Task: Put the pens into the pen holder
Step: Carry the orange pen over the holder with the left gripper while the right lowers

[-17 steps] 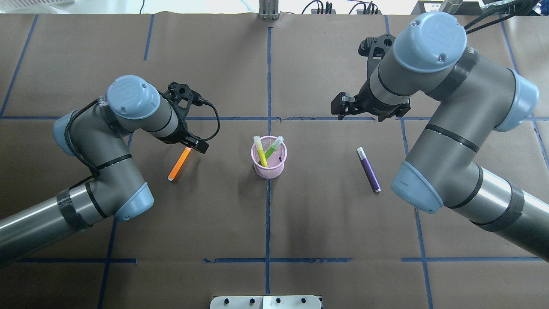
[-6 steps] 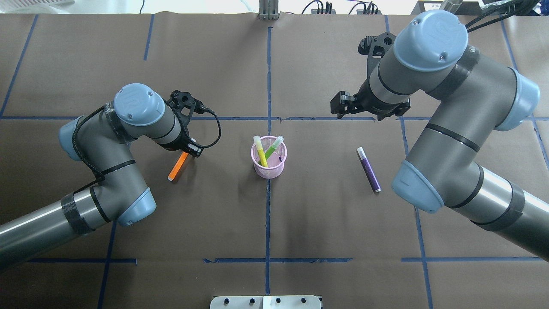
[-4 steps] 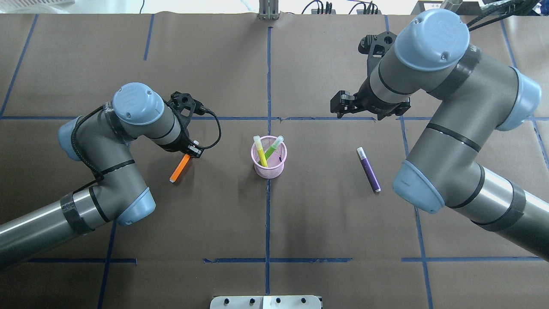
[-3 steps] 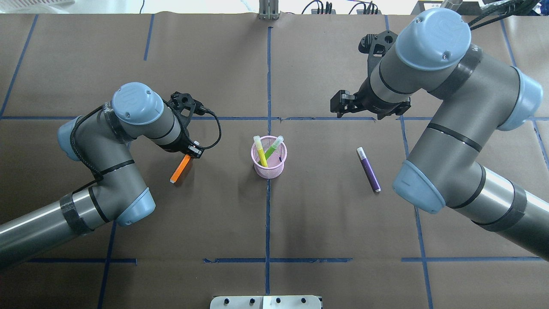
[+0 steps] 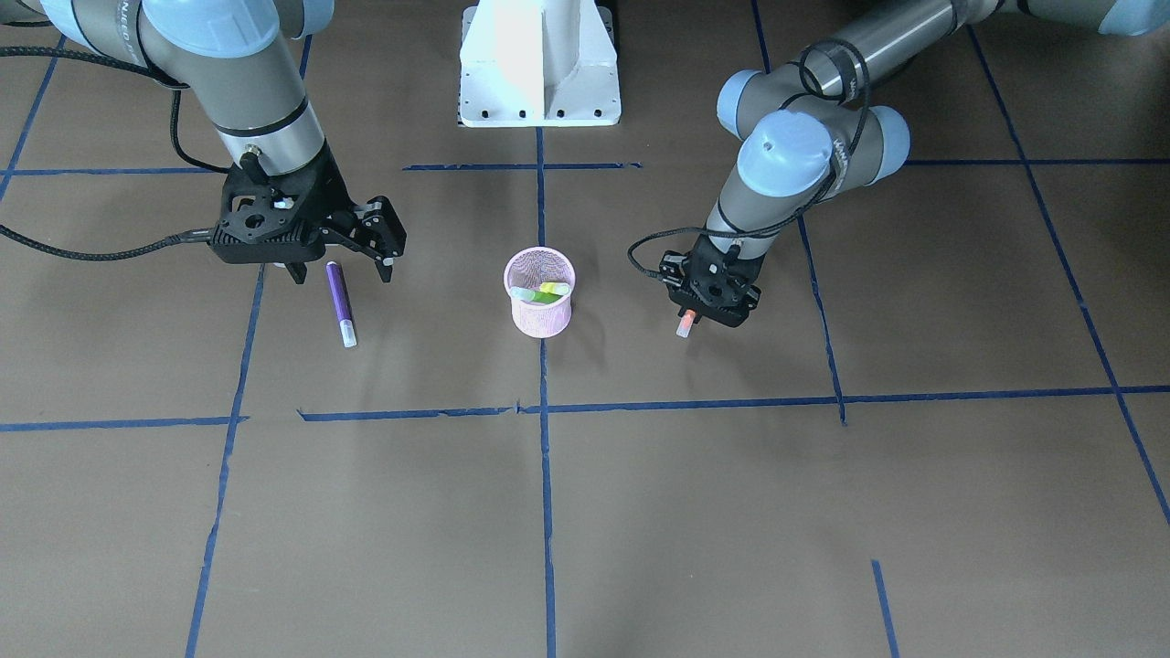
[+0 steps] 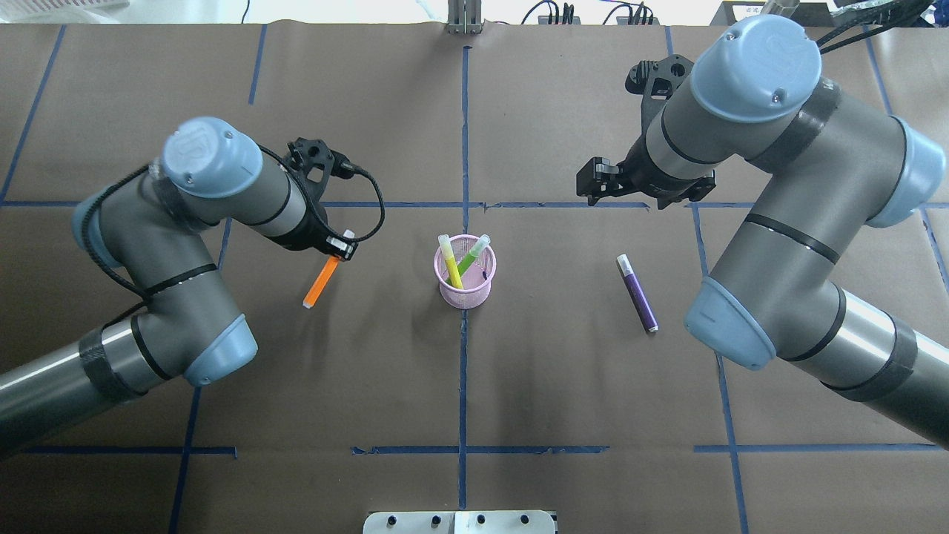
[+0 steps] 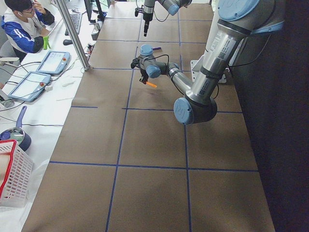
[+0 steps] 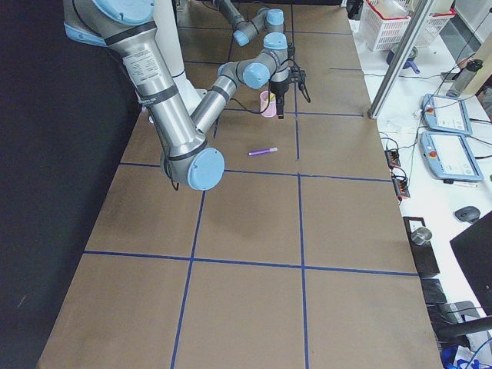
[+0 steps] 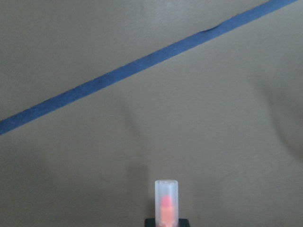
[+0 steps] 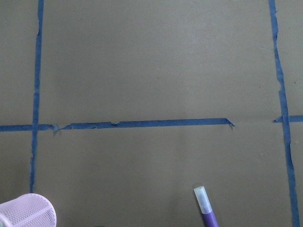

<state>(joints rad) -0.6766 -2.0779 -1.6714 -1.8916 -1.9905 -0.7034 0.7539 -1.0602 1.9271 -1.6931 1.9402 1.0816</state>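
Orange pen: The orange pen (image 6: 322, 280) is thin and bright, with a see-through cap end. It hangs slanted in the air, off the table (image 6: 519, 386). It is on the left side, well apart from the cup.
Left claw: The left claw (image 6: 339, 252) is pinched tight on the orange pen, close to its cap end.
Step now: I think the pen is being carried to the cup.
How to do it well: Go high so the low end clears the rim. Tip the pen straighter. Aim for a gap beside the pens inside, then let go.
Cup: The pink wire cup (image 6: 463, 295) stands in the middle. A yellow pen (image 6: 450, 261) and a green pen (image 6: 472, 254) lean in it.
Purple pen: The purple pen (image 6: 637, 293) lies flat on the right side, well apart from the cup.
Right claw: The right claw (image 5: 341, 271) is spread wide and holds nothing. It hovers near the purple pen.
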